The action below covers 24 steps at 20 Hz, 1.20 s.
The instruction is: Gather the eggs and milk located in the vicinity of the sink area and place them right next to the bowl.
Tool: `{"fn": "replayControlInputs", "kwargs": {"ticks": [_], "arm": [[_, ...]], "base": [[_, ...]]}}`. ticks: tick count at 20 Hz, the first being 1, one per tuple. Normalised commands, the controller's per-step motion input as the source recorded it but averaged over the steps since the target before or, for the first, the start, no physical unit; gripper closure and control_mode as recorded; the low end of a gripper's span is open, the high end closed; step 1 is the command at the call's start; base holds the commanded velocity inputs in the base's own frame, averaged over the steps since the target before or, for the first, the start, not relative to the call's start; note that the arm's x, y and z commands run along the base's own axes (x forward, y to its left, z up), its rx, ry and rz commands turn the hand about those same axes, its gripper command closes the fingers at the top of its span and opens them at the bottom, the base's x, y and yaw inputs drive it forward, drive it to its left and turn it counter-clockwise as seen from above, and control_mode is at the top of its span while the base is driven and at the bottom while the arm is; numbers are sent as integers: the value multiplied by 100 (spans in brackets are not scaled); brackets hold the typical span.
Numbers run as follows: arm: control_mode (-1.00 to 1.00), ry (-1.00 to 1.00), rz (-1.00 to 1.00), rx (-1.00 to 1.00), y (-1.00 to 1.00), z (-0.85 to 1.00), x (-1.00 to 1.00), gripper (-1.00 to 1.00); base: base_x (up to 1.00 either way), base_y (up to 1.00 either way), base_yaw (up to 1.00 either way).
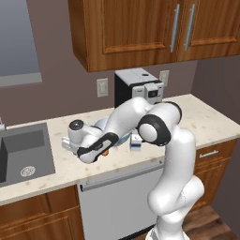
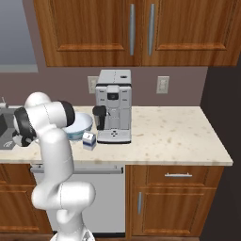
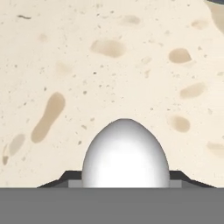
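In the hand view our tool [image 3: 125,186] pinches the white egg [image 3: 125,155] low in the middle of the frame, over the speckled table [image 3: 109,65]. In the left base view the tool [image 1: 69,144] sits left of the middle, and the orange-brown egg [image 1: 106,152] peeks out just under the arm there. The bowl [image 2: 77,124] is left of the middle in the right base view, with the milk [image 2: 89,140] just beside it. The sink [image 1: 23,154] is at the left edge.
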Motion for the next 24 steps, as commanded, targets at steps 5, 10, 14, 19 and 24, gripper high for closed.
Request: {"fn": "replayControlInputs", "kwargs": {"ticks": [5, 10, 14, 19, 24], "arm": [[-100, -1, 0, 0, 0, 25, 0, 100], [-100, 1, -5, -2, 0, 31, 9, 100], [-100, 10, -19, -4, 0, 16, 17, 100], [-100, 10, -25, -5, 0, 1, 29, 100], [-100, 3, -21, -4, 0, 0, 39, 100]], "base": [[0, 0, 0], [0, 0, 0], [0, 0, 0], [0, 0, 0], [0, 0, 0]]}}
